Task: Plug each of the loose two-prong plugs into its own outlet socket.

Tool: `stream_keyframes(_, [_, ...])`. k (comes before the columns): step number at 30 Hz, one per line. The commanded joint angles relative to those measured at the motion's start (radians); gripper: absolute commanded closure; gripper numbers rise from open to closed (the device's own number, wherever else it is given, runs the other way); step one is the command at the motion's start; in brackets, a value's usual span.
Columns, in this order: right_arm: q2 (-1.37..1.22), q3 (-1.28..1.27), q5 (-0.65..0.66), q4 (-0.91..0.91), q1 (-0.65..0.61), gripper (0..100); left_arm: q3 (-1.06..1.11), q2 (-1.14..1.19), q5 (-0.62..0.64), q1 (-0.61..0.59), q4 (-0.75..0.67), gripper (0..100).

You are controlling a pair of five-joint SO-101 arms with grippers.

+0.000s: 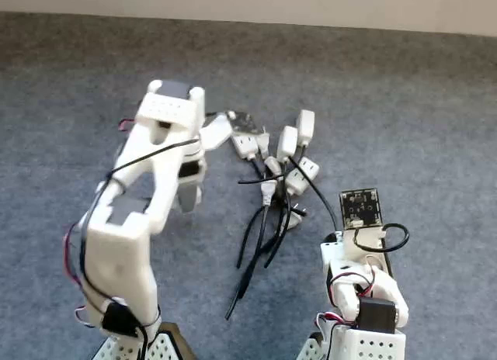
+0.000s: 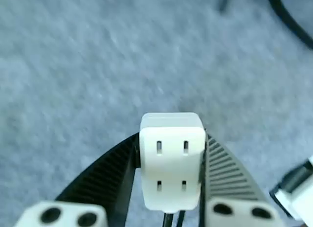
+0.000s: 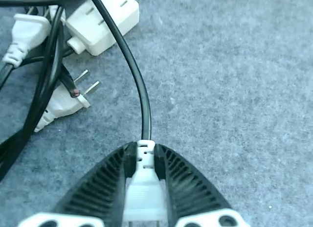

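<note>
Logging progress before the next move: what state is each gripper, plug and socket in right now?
Left gripper: shut on a socket.
Socket: held, all slots empty.
Right gripper: shut on a plug.
Plug: held, prongs hidden, cable trailing out.
Loose plug: lying free, both prongs bare.
Other socket: lying free, visible slots empty.

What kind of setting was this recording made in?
Probably a robot test bench or lab, not a home: a grey carpeted floor, the left end effector clamping a socket, the right end effector clamping a plug, loose cords nearby.
</note>
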State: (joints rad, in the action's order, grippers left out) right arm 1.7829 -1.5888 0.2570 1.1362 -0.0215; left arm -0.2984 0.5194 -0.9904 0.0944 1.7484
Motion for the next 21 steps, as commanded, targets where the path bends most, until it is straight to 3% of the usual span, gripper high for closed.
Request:
stream_keyframes(1, [0.01, 0.005, 0.018, 0.007, -0.008, 99.2, 0.449, -0.383, -0.081, -0.01, -0.11, 85])
stream_keyframes(6, [0.01, 0.007, 0.12, 0.033, -0.03, 99.2, 0.992, -0.713, -0.118, 0.067, -0.382, 84])
stream_keyframes(9, [0.01, 0.028, 0.15, 0.062, -0.062, 99.2, 1.194, -0.837, -0.112, 0.147, -0.528, 84])
stream_keyframes(15, [-0.045, 0.142, 0.222, 0.101, -0.068, 99.3, 1.191, -0.832, 0.006, 0.216, -0.646, 81])
stream_keyframes(21, [-0.41, 0.378, 0.285, 0.101, -0.073, 99.2, 1.102, -0.733, 0.075, 0.263, -0.698, 81])
